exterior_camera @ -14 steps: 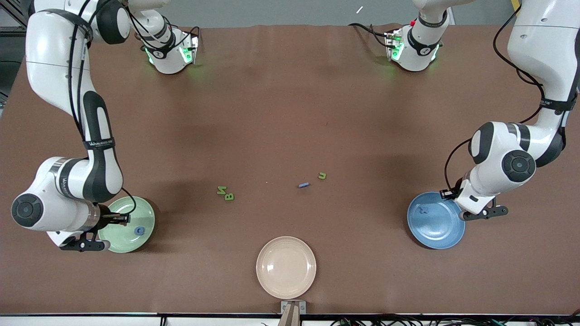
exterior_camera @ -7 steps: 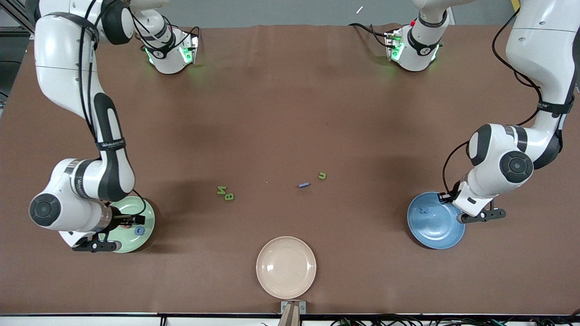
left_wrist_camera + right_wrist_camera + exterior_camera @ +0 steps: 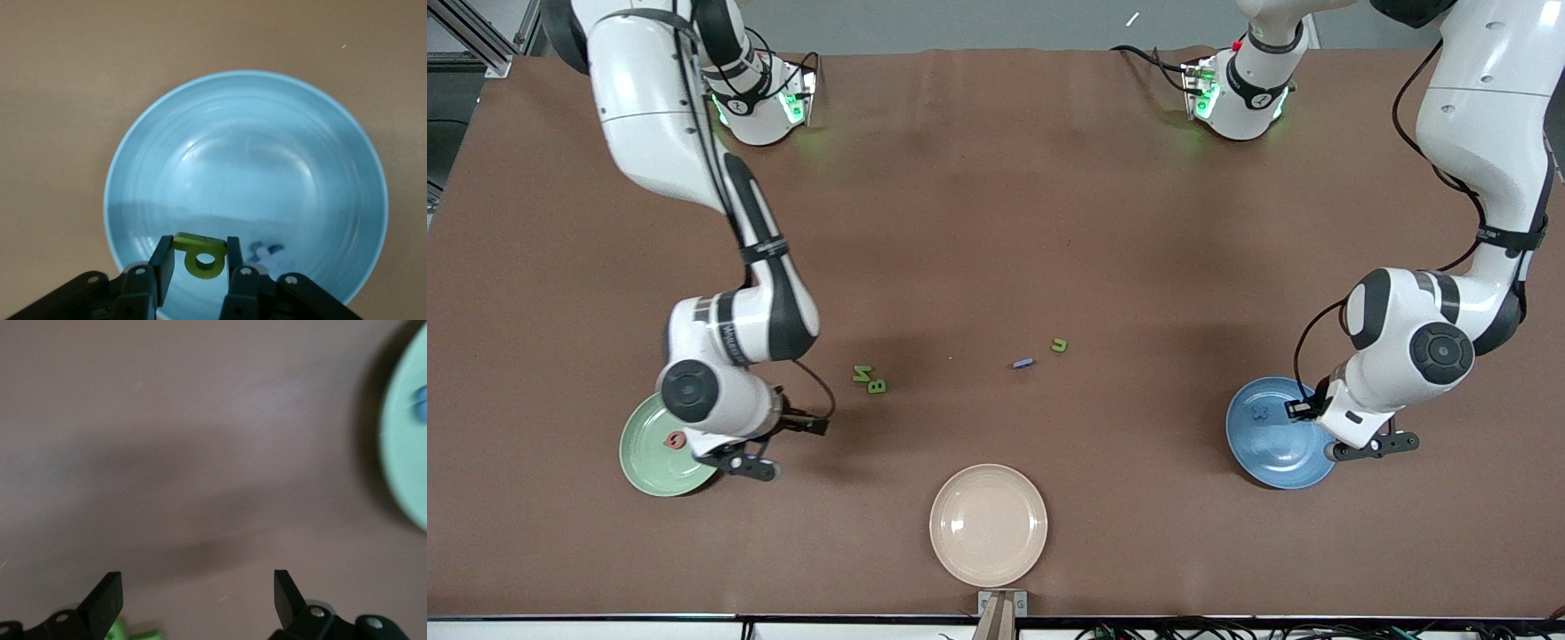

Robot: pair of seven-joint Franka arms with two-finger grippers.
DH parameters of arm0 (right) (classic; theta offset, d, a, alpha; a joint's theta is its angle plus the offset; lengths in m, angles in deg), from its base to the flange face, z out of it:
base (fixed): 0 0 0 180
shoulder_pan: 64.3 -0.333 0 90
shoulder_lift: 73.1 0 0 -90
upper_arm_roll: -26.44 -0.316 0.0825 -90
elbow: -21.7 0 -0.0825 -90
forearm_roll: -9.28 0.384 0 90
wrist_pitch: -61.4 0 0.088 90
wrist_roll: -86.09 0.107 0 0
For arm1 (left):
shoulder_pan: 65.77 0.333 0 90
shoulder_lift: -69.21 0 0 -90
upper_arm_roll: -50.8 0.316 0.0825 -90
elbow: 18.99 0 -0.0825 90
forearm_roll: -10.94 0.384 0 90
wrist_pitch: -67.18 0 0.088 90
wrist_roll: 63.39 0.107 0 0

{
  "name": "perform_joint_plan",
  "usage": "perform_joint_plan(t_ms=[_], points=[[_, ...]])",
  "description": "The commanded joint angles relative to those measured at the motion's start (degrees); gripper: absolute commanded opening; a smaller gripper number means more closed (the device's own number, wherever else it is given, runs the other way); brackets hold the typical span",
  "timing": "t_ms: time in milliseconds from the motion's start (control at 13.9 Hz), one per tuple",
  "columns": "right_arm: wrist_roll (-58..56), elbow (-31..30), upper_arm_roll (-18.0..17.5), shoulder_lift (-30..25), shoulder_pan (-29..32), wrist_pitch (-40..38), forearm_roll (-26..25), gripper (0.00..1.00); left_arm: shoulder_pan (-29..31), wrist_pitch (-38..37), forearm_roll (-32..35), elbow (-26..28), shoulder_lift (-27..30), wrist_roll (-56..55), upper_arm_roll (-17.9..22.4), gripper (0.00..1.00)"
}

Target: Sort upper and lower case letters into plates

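Observation:
The pale green plate (image 3: 639,462) lies toward the right arm's end, and a red Q (image 3: 673,439) rests in it. My right gripper (image 3: 811,425) hangs open and empty over bare table between that plate and the green M (image 3: 861,373) and B (image 3: 878,386). In the right wrist view my right gripper (image 3: 197,600) shows wide jaws, the green plate's edge (image 3: 407,453) and a blue letter (image 3: 420,403) on it. My left gripper (image 3: 1300,409) is over the blue plate (image 3: 1280,455), shut on a green p (image 3: 203,265). A blue x (image 3: 1260,412) lies in that plate (image 3: 247,153).
A blue l (image 3: 1023,363) and a green u (image 3: 1059,345) lie on the brown table near its middle. A cream plate (image 3: 988,524) sits close to the front camera's edge, nearer than all the letters.
My right arm has swung off the green plate toward the table's middle and its jaws have opened; the red Q now lies in that plate. My left gripper has barely shifted over the blue plate.

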Motion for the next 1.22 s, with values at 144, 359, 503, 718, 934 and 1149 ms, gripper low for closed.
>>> perform_joint_plan(t_ms=[144, 359, 503, 718, 934, 1149], points=[[0.71, -16.63, 0.4, -8.6, -6.65, 11.03, 1.95, 1.0, -0.78, -0.33, 1.22, -2.69, -1.02, 0.36, -0.19, 1.0], [-0.17, -21.67, 0.49, -9.84, -8.94, 15.89, 1.77, 1.0, -1.57, -1.03, 0.78, -2.6, 0.04, -0.78, -0.37, 1.0], [-3.49, -23.34, 0.49, -9.84, -9.38, 17.65, 1.51, 1.0, -4.19, -3.65, 0.34, -2.25, 1.35, -6.54, -1.07, 1.0], [-6.58, -26.68, 0.4, -9.67, -9.47, 23.61, 1.42, 1.0, -9.37, -5.69, 0.25, -2.08, 1.71, -20.59, -2.04, 1.0], [-7.02, -27.74, 0.4, -9.58, -9.56, 25.39, 1.51, 0.92, -15.88, -5.69, 0.25, -2.25, 1.01, -36.68, -2.04, 1.0], [-7.02, -27.74, 0.4, -9.58, -9.82, 25.04, 1.51, 0.6, -22.21, -5.6, -0.45, -3.65, -0.83, -53.55, -2.04, 1.0]])
